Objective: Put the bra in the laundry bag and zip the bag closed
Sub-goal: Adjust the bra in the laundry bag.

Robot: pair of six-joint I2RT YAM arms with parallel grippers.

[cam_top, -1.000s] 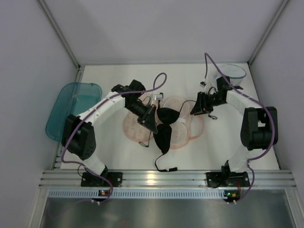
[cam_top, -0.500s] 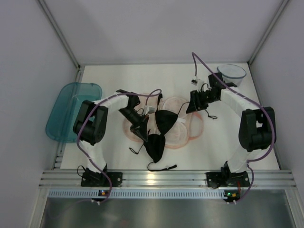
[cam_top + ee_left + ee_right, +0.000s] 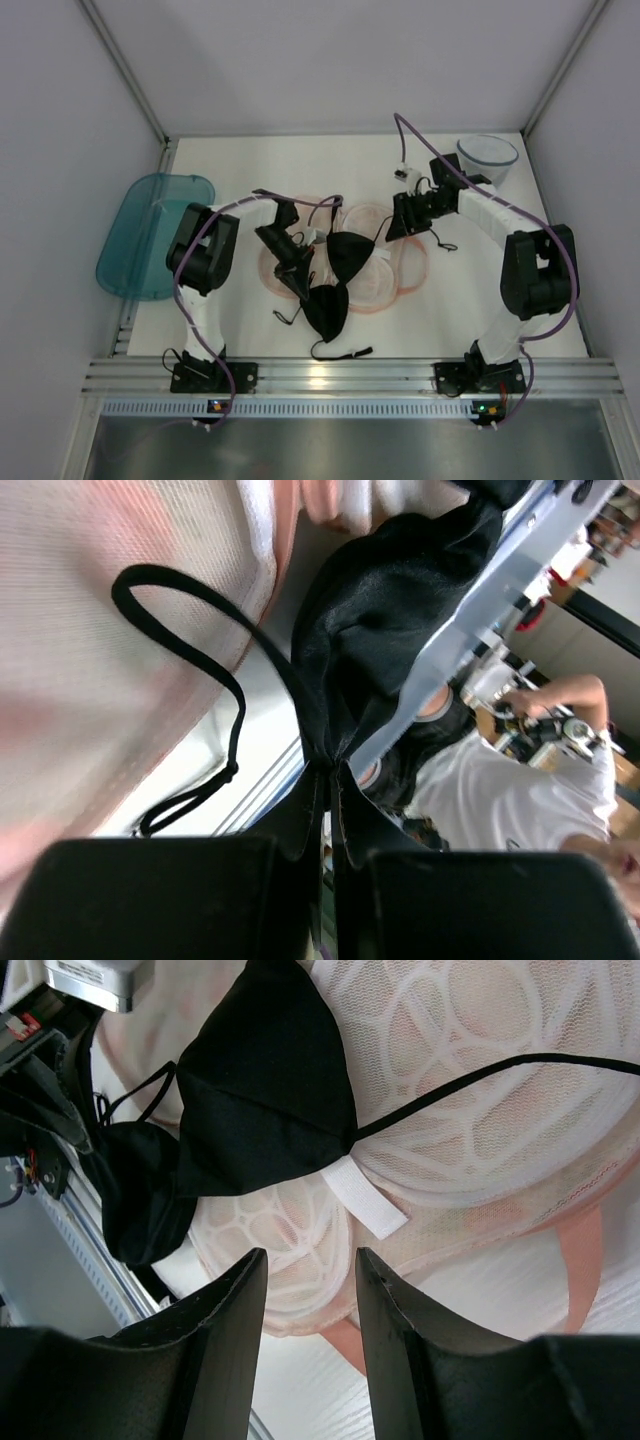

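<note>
The black bra [image 3: 348, 258] lies across the open cream-peach laundry bag [image 3: 380, 284], with one cup on the bag and the other cup [image 3: 328, 308] hanging off its near edge. My left gripper [image 3: 300, 283] is shut on the bra's fabric at the outer left corner of the lower cup; in the left wrist view the gripper [image 3: 332, 775] pinches the gathered cloth below a cup [image 3: 390, 630], and a strap [image 3: 200, 665] loops over the bag's mesh [image 3: 90, 680]. My right gripper [image 3: 395, 228] hovers open over the bag's right side, its jaws [image 3: 310, 1260] empty above the mesh [image 3: 480, 1130] near the bra cup [image 3: 270, 1090].
A teal plastic bin [image 3: 150, 235] sits at the table's left edge. A translucent round tub [image 3: 487, 153] stands at the back right. Loose bra straps [image 3: 340, 350] trail toward the metal rail [image 3: 320, 378] at the near edge. A white label [image 3: 365, 1198] sticks out from the bag.
My left gripper has moved down with the bra, and slightly toward the near left. The right gripper has shifted left over the bag.
</note>
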